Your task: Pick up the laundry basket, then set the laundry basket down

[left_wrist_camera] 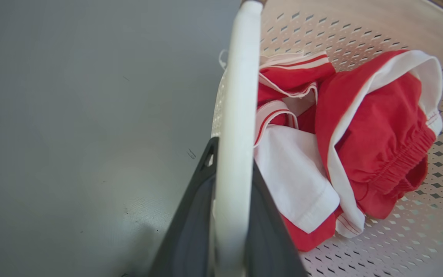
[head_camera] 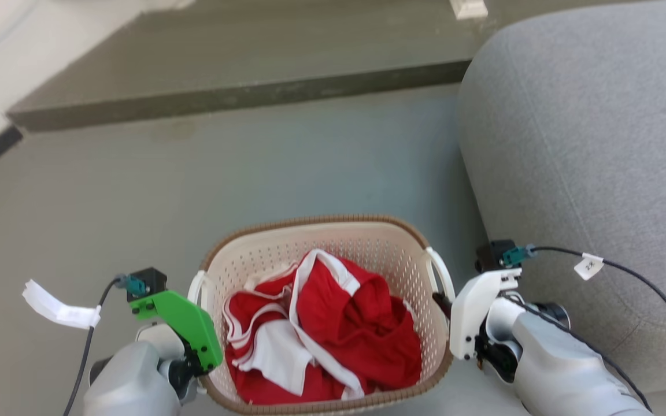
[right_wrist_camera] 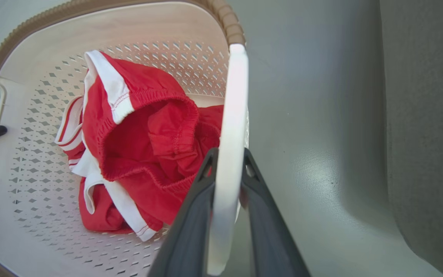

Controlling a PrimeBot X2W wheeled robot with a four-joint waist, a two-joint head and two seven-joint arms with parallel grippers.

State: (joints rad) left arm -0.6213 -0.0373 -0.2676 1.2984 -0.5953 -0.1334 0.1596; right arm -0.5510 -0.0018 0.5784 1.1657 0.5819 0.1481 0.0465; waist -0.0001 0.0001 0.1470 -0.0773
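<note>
The laundry basket is sitting near and central in the head view, between the two arms, over the grey floor. Whether its base is resting on that floor or hanging just clear of it cannot be told. Red and white clothes are lying bunched inside, so the load is soft and light, though it is heaping slightly toward the right.

The left gripper is pinching the left handle, its two dark fingers closed on either side of the thin white loop. The right gripper is doing the same on the right handle. Gripping both sides at once is probably meant to keep the rim level, so that nothing tips out.

A grey sofa is standing just beside the basket on the right. The right arm is working in the narrow gap there, so it seems to have little room to swing. A dark step is running across the far side.
</note>
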